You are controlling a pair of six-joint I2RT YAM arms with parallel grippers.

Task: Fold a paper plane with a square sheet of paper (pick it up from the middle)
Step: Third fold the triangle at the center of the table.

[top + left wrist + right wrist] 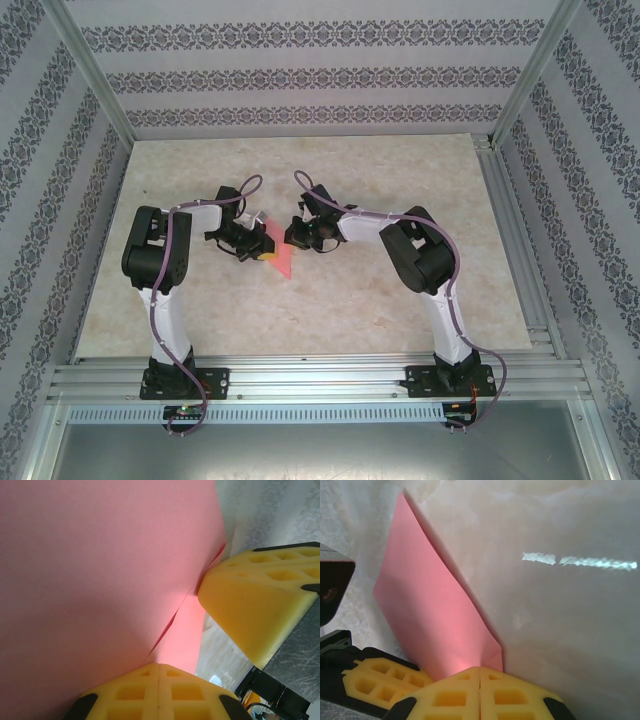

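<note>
Mid-fold, probably an early crease. Left claw (158, 672) and right claw (480, 675) both clamped on the square sheet of paper (427, 615), held down at the middle of the worktop (400, 300) (one flap looks doubled over). Next, likely: let go with the right claw, align edges, press flat.

matt pink paper (435, 610), glossy marbled table (560, 630)

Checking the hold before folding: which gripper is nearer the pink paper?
Neither, both touch it. The left gripper is shut on the pink paper from its left side; the right gripper is shut on it from the right.
</note>
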